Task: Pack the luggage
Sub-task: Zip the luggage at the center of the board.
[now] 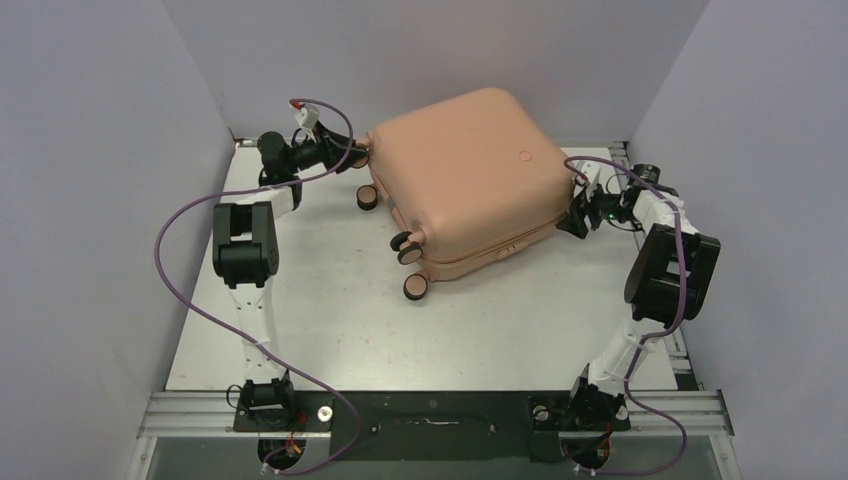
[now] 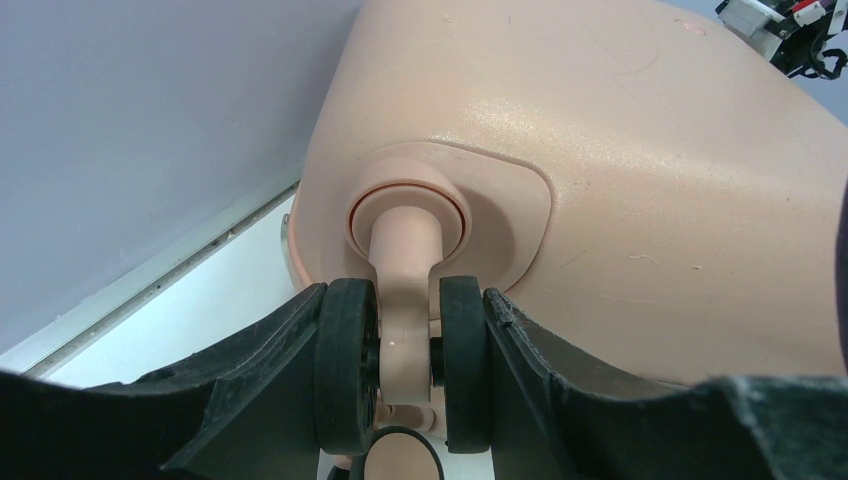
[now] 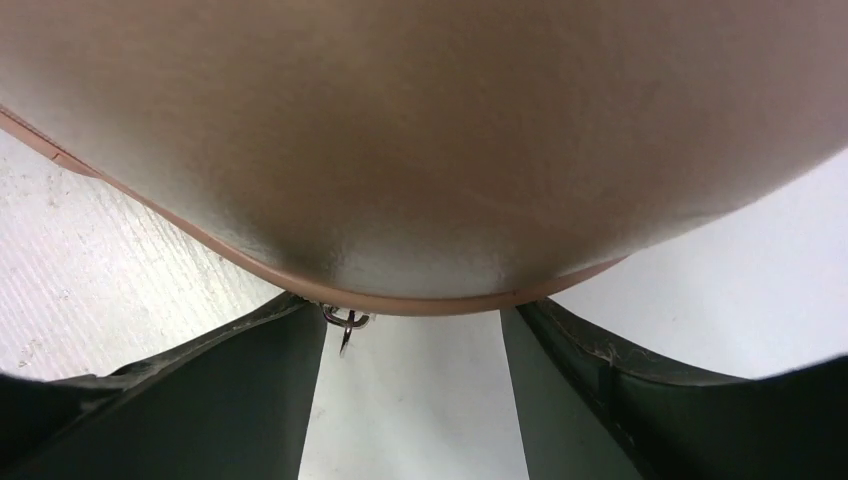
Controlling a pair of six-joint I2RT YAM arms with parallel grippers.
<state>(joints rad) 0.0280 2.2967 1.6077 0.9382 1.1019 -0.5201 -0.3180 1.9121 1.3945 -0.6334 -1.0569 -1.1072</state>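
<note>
The luggage is being pictured shut, far on the surface. Its twin wheel is being clamped by the outstretched left end effector; the right end effector is being closed on the luggage's edge.

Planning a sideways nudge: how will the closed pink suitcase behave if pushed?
The luggage probably stays stiff: its hard shell looks smooth and undented. Lying flat, it likely slides rather than rolls, since its wheels stick out sideways. The glossy shell may be slippery.
</note>
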